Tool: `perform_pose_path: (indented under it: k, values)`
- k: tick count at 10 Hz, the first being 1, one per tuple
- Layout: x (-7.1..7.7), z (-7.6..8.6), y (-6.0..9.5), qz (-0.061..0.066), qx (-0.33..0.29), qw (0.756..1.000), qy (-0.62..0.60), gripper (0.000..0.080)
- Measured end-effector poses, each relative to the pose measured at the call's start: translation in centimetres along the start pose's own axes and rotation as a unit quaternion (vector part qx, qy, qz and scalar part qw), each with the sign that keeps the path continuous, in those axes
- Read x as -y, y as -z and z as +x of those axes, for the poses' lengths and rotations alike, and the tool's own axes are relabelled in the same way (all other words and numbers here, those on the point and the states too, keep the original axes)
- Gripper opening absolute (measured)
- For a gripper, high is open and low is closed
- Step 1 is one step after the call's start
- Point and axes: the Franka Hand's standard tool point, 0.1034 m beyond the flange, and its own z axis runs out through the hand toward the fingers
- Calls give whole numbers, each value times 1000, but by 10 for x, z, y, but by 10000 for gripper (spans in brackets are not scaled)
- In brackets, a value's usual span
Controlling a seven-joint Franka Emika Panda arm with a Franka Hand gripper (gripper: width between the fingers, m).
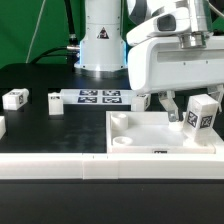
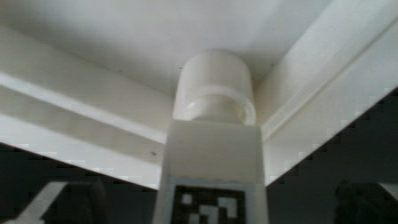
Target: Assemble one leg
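The end effector point(image 1: 188, 108) hangs below the arm's white wrist block in the upper right of the exterior view, with the leg point(image 1: 203, 113) between its fingers. The leg sits right of centre in that frame, tilted, its black-and-white tag facing the camera, over the near right corner of the large white tray point(image 1: 150, 128).

In the wrist view the leg point(image 2: 217, 170) runs up the middle of the picture. Its tag is at the lower edge and its rounded peg end points into an inside corner of the tray point(image 2: 107, 40), where two raised rims meet. The peg tip lies right at that corner, but the view is too blurred to tell whether it is seated.

The end effector point(image 2: 205, 200) shows as one finger point(image 2: 45, 205) at the lower left and another at the lower right. A dark gap separates each from the leg's sides, so the jaws stand apart and are not clamping it.

On the black tabletop point(image 1: 60, 125), the marker board point(image 1: 100, 97) lies at centre frame in the exterior view. Two more small white posts point(image 1: 15, 98) point(image 1: 55, 102) sit at middle left, well apart from the tray.
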Motion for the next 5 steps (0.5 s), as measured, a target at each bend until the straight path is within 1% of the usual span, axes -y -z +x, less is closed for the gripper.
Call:
perform_pose_path:
  k: [1, 2, 3, 4, 5]
  values:
    - [0, 0, 0, 0, 0, 1000, 0, 649]
    - [-2, 5, 5, 2, 8, 1000, 6, 649]
    - [-6, 12, 15, 2, 13, 1000, 10, 649]
    - [-8, 16, 20, 7, 29, 1000, 9, 649]
    - [-9, 25, 25, 9, 35, 999, 11, 649]
